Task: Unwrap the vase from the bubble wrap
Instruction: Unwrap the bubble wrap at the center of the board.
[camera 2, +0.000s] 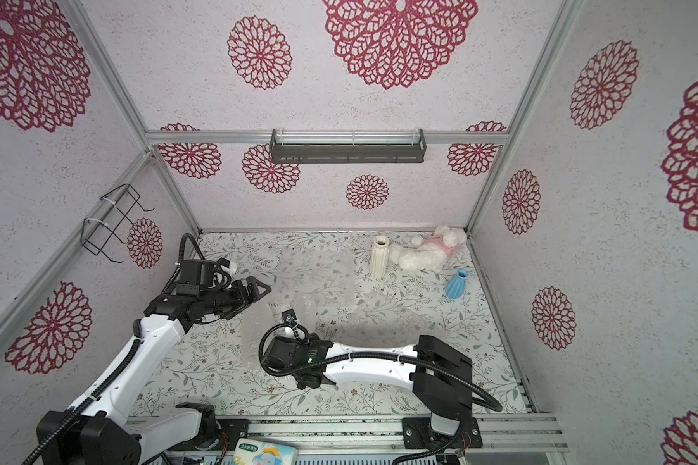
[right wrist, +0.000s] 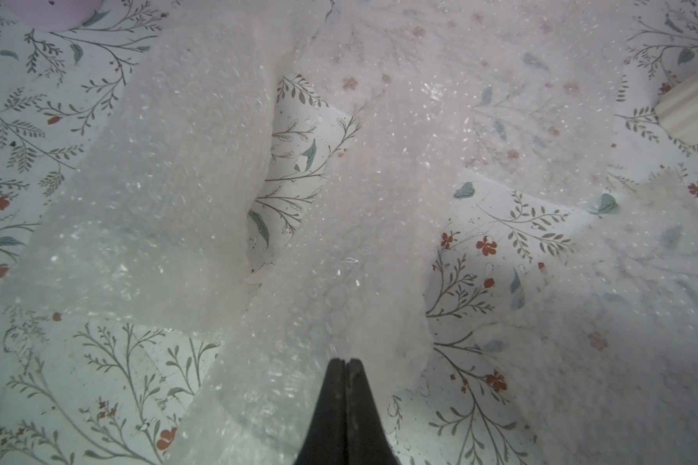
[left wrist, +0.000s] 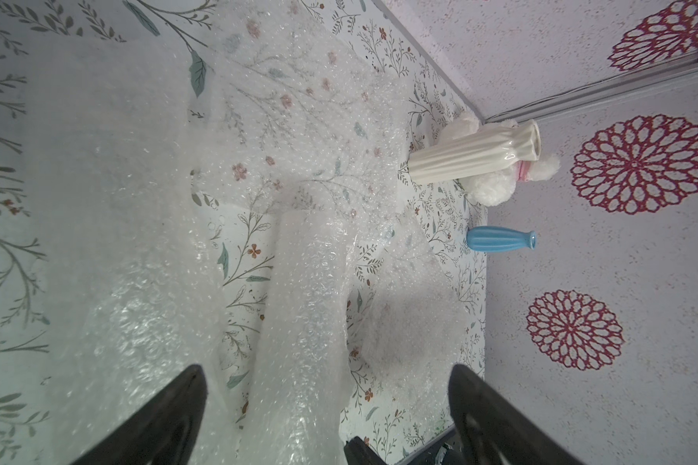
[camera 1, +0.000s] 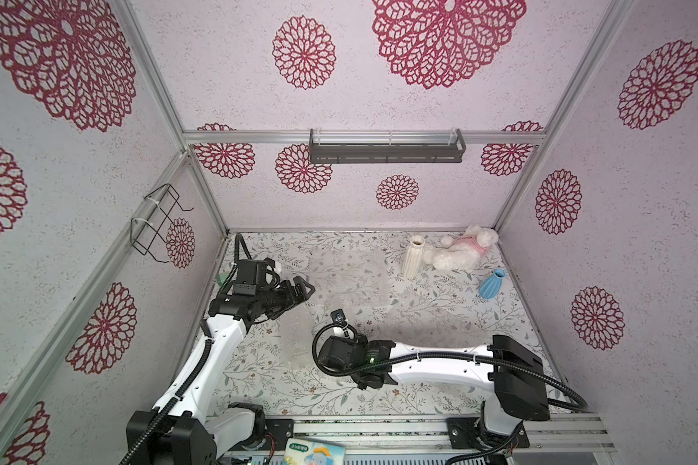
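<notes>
Clear bubble wrap (camera 1: 339, 277) (camera 2: 315, 273) lies in loose crinkled sheets across the middle of the floral table. My right gripper (right wrist: 345, 360) is shut, its tips pinched on a raised strip of the bubble wrap (right wrist: 359, 241). In both top views the right wrist (camera 1: 341, 354) hides those fingers. My left gripper (camera 1: 305, 288) (left wrist: 327, 370) hangs open above the wrap's left part, holding nothing. A cream ribbed vase (camera 1: 412, 257) (left wrist: 472, 157) and a small blue vase (camera 1: 492, 285) (left wrist: 500, 239) stand bare at the back right. I see no vase inside the wrap.
A white plush toy (camera 1: 464, 249) lies to the right of the cream vase in the back right corner. A grey shelf (camera 1: 385, 147) hangs on the back wall and a wire rack (camera 1: 158, 221) on the left wall. A tissue pack (camera 1: 313, 453) sits at the front rail.
</notes>
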`<act>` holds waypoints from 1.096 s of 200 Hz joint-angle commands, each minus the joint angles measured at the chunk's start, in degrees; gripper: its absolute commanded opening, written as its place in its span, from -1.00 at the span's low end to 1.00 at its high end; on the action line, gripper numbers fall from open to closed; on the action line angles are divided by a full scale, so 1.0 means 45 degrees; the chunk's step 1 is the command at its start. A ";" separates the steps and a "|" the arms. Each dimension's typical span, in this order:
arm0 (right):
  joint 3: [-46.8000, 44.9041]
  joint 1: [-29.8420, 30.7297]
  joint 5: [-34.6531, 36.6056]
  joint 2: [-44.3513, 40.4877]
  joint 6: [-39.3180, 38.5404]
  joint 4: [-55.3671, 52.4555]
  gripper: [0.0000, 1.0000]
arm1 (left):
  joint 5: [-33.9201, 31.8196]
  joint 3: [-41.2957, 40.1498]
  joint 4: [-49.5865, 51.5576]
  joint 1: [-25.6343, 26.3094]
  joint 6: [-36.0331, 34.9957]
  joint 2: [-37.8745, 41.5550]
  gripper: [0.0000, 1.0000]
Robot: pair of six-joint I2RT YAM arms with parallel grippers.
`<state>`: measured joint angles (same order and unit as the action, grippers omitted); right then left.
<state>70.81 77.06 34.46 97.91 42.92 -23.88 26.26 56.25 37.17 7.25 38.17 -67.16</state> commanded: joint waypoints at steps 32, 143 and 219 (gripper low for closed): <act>-0.0818 -0.0054 0.0664 -0.1302 0.0409 0.0425 -1.00 | 0.0035 -0.0171 -0.0193 0.0105 0.0013 -0.0095 0.92; -0.3996 -0.0034 0.0908 -0.3525 0.1241 0.2555 -1.00 | -0.1557 0.0162 0.0441 0.1681 -0.0333 -0.0617 0.93; -0.6607 -0.0024 0.0607 -0.4541 0.1391 0.4851 -1.00 | -0.3112 -0.0117 0.0800 0.3343 0.0327 -0.1137 0.91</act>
<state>43.57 77.06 36.23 80.07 47.81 -6.90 14.63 56.29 40.88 21.69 37.95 -72.10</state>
